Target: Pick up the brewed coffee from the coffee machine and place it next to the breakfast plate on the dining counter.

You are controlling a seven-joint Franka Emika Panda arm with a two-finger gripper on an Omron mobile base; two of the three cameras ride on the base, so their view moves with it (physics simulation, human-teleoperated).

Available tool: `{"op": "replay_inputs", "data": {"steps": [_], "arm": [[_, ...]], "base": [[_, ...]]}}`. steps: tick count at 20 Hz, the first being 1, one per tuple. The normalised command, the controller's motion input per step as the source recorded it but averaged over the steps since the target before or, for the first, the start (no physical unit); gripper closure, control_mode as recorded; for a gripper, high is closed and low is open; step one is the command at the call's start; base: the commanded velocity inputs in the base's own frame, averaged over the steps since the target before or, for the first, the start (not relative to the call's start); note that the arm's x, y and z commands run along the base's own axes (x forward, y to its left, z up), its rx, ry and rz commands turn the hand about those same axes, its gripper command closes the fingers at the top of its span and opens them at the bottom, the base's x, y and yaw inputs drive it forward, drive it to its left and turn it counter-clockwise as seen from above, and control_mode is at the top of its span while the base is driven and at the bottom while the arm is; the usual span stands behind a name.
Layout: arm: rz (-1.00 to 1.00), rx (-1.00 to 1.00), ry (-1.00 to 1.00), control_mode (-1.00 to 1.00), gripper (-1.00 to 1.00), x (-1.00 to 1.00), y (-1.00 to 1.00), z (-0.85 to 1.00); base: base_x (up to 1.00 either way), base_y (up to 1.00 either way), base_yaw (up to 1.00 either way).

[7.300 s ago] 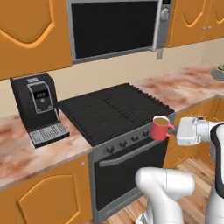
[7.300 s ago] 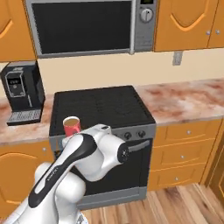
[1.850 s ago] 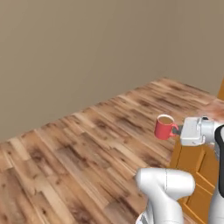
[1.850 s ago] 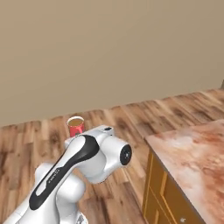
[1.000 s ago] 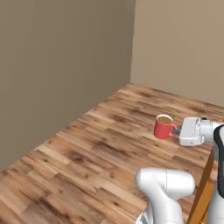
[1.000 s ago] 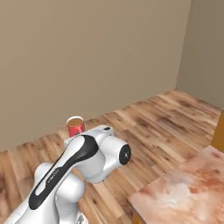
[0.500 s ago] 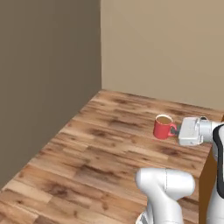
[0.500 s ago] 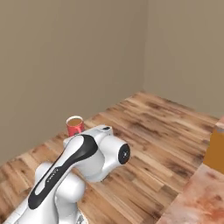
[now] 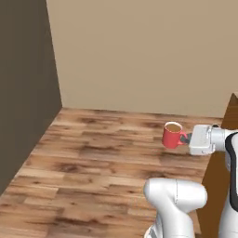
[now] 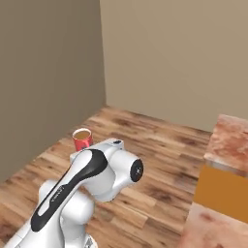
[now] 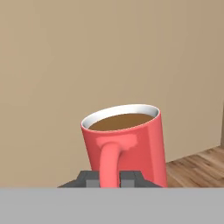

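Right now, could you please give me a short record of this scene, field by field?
held item: red mug of light brown coffee, upright, carried above the floor
grip: gripper shut on the mug's handle
floor: wood planks
backdrop: beige walls meeting at a corner
counter: reddish-brown marbled top with orange front, right of the arm

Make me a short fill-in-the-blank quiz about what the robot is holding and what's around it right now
1. The gripper is shut on the handle of a ____ mug.
2. The mug holds brown ____ up near its rim.
3. The floor below the mug is made of ____ planks.
4. In the right base view, the dining counter has a reddish-brown marbled top and an ____ front.

Answers: red; coffee; wooden; orange
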Motion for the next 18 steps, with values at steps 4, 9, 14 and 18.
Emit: {"op": "replay_inputs", "data": {"steps": [4, 9, 14, 18], "arm": [[0.00, 0.00, 0.00, 1.00, 1.00, 0.00, 0.00, 0.00], [0.00, 0.00, 0.00, 1.00, 1.00, 0.00, 0.00, 0.00], [0.00, 0.00, 0.00, 1.00, 1.00, 0.00, 0.00, 0.00], [0.00, 0.00, 0.00, 1.00, 1.00, 0.00, 0.00, 0.00]], "base": [[0.94, 0.00, -0.47], [0.95, 0.05, -0.47], [0.94, 0.31, -0.47], [0.90, 0.36, -0.49]]}}
